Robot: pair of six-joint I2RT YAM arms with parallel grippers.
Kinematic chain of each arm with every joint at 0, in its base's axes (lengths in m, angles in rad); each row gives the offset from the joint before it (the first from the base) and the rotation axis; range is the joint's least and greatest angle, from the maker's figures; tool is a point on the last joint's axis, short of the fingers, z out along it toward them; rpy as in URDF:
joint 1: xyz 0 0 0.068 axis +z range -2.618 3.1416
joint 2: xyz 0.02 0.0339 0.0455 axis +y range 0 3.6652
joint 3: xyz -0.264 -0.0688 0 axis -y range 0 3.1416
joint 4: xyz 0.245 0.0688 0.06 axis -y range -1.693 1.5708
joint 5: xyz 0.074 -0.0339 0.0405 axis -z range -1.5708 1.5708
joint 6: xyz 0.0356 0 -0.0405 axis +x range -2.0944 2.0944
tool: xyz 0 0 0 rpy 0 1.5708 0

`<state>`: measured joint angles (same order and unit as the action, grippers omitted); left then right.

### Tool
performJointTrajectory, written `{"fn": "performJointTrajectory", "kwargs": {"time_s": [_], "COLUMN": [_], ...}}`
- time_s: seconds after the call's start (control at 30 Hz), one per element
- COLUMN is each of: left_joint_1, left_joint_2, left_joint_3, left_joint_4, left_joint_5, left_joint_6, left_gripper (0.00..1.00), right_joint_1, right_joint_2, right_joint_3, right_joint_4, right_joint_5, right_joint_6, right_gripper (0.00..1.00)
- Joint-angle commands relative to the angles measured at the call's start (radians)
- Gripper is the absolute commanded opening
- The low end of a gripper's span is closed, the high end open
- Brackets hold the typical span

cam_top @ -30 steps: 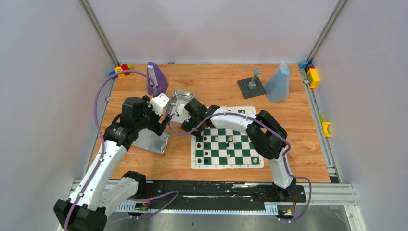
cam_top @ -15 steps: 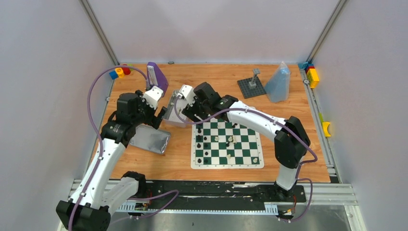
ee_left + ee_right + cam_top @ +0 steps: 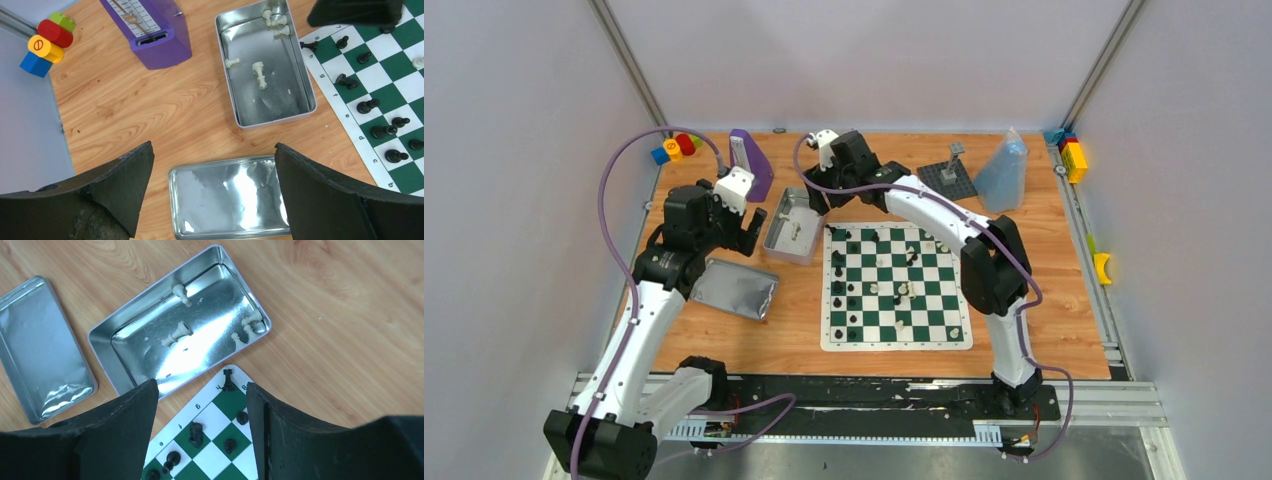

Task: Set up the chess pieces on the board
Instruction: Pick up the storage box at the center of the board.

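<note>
The green-and-white board (image 3: 894,343) lies at the table's middle. Black chess pieces (image 3: 839,290) stand mostly in its left columns, and a few white ones (image 3: 902,292) stand near its centre. The silver tin (image 3: 776,228) rests flat to the left of the board's far corner, with several white pieces (image 3: 259,75) lying inside; they also show in the right wrist view (image 3: 177,335). My left gripper (image 3: 749,222) is open and empty, above the tin's lid (image 3: 230,200). My right gripper (image 3: 819,198) is open and empty, above the board's far-left corner, where black pieces (image 3: 196,434) stand.
The tin's lid (image 3: 734,288) lies left of the board. A purple wedge-shaped device (image 3: 749,165) and coloured blocks (image 3: 674,148) sit at the back left. A dark studded plate with a post (image 3: 947,180), a blue bag (image 3: 1004,172) and more blocks (image 3: 1074,155) sit at the back right.
The tin lay flat on the table near the board's far-left corner. It still rests flat on the table; both grippers have stayed open and pulled up and toward the back.
</note>
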<state>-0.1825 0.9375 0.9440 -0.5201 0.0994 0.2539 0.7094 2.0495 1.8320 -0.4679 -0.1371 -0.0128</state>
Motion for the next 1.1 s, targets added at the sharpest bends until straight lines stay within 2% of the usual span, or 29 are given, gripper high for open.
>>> {"fn": "performJointTrajectory", "kwargs": {"time_s": [0.0, 0.53, 0.8, 1.07], "left_joint_1": [0.008, 0.008, 0.008, 0.008], "left_joint_2": [-0.023, -0.039, -0.053, -0.060], "left_joint_3": [-0.003, -0.033, -0.034, -0.039], "left_joint_4": [0.060, 0.054, 0.054, 0.055], "left_joint_5": [0.036, 0.063, 0.073, 0.082], "left_joint_6": [-0.030, -0.029, -0.029, -0.027], "left_gripper": [0.98, 0.98, 0.98, 0.98], "right_joint_1": [-0.024, -0.070, -0.071, -0.062], "right_joint_2": [0.100, 0.326, 0.417, 0.460], "right_joint_3": [0.092, 0.238, 0.363, 0.390], "right_joint_4": [0.009, 0.015, -0.034, -0.043], "right_joint_5": [-0.021, -0.107, -0.111, -0.084], "right_joint_6": [0.143, 0.270, 0.310, 0.319], "right_gripper": [0.65, 0.59, 0.50, 0.42]}}
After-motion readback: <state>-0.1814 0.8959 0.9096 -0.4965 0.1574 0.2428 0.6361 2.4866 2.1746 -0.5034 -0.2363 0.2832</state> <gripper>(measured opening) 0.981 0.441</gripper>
